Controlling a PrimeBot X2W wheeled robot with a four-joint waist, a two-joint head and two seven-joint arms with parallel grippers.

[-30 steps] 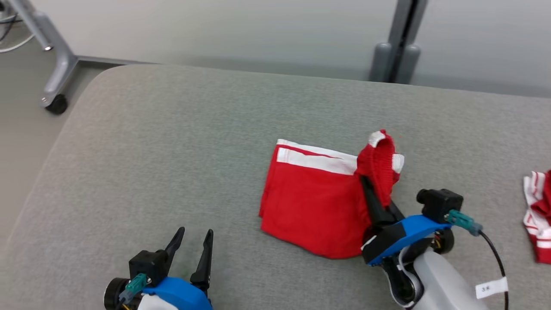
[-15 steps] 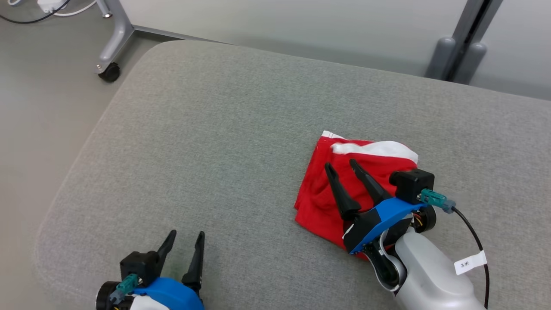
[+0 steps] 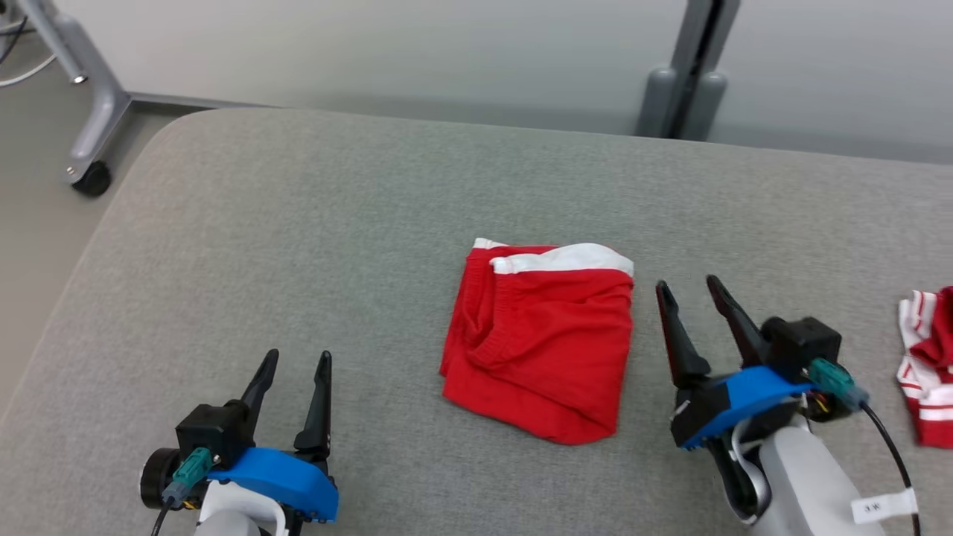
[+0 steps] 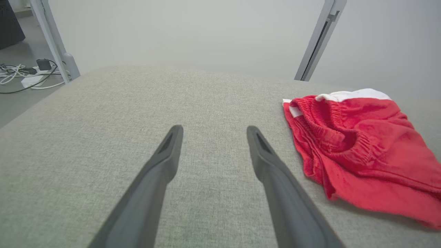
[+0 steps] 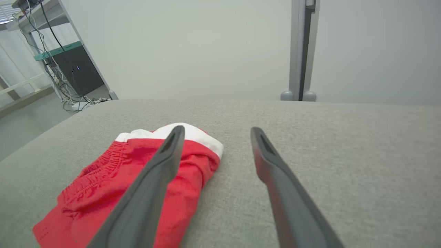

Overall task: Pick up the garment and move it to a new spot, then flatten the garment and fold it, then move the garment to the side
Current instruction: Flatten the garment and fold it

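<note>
Shorts [image 3: 540,342] sit just left of my right gripper [image 3: 687,284], jaws apart and empty; left gripper [image 3: 297,356], also apart, is farther off. I'd grab with the right.

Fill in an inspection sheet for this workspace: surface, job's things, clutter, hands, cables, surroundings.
Surface: grey fabric-covered table with a rounded corner.
Job's things: red garment with a white waistband, folded and lying mid-table between the two hands, touched by neither.
Clutter: red-and-white striped cloth on the table at the right edge of the head view.
Hands: left hand open and empty, apart from the garment; right hand open and empty, just beside the garment's right edge.
Cables: black wrist cable with a white tag on the right arm; floor cables beyond the table.
Surroundings: wheeled frame, grey post, pale wall.
</note>
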